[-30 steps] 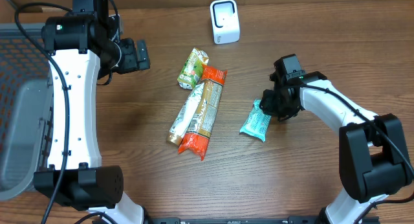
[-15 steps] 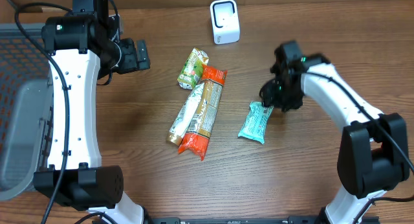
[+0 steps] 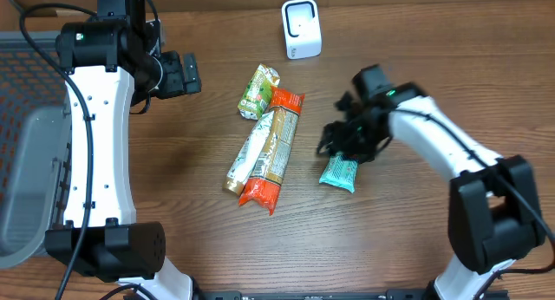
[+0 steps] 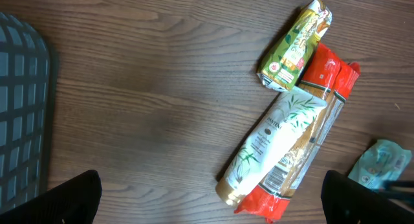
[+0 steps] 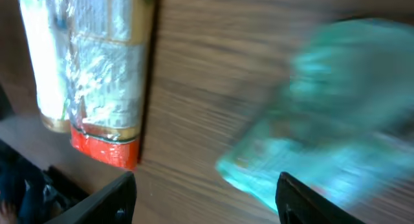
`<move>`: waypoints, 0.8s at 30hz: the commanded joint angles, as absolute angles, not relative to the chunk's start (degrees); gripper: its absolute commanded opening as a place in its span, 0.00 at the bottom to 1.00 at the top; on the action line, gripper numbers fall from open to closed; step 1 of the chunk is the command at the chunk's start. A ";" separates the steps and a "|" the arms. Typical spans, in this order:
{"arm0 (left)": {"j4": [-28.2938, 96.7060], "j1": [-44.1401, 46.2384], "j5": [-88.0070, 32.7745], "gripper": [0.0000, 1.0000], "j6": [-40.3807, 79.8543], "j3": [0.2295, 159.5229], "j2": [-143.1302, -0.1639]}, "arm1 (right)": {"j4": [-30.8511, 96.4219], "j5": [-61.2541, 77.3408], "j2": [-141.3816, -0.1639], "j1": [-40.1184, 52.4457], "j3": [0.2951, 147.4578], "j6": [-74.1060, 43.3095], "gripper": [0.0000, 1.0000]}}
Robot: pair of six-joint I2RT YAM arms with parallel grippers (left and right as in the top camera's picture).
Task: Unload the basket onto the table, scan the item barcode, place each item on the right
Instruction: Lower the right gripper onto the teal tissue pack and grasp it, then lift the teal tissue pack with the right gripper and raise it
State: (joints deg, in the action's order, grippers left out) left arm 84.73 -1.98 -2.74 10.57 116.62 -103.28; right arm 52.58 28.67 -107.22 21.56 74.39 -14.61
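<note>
A teal snack bar point(image 3: 340, 173) lies flat on the wooden table, right of centre. My right gripper point(image 3: 344, 142) hovers over its upper end, open, with nothing between the fingers. In the right wrist view the teal snack bar point(image 5: 323, 140) is a blurred shape on the table beyond the spread fingers of the right gripper point(image 5: 207, 195). The white scanner point(image 3: 301, 29) stands at the back of the table. Far from all of it, my left gripper point(image 3: 186, 73) hangs open at the upper left; its wrist view shows the left gripper point(image 4: 210, 197) empty, and the teal bar point(image 4: 381, 162) at the right edge.
A green packet point(image 3: 258, 92), an orange-red package point(image 3: 276, 148) and a white tube point(image 3: 250, 157) lie together mid-table. They also show in the left wrist view: green packet point(image 4: 295, 44), white tube point(image 4: 275, 143). A grey mesh basket point(image 3: 26, 161) stands at the left edge.
My right gripper has opened and let go of the teal bar, then swung left over the bar's upper end. The bar stays on the table. The left arm has not moved.
</note>
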 commanded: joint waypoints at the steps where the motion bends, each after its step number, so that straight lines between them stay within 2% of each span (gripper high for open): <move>1: 84.82 -2.24 -2.72 1.00 11.16 116.62 -103.90 | 47.00 26.33 -106.52 25.41 70.94 -23.14 0.70; 4: 84.82 -2.22 -2.74 1.00 11.16 116.62 -103.90 | 44.80 24.60 -106.52 26.37 69.23 -25.78 0.70; 8: 84.82 -2.22 -2.74 1.00 11.16 116.62 -103.90 | 48.18 20.56 -106.52 25.65 68.97 -25.78 0.71; 15: 84.82 -2.24 -2.74 0.99 11.16 116.62 -103.90 | 56.97 12.08 -106.52 18.46 69.14 -24.47 0.71; 24: 84.82 -2.22 -2.74 1.00 11.16 116.62 -103.90 | 63.51 22.90 -105.12 8.36 77.06 -8.78 0.68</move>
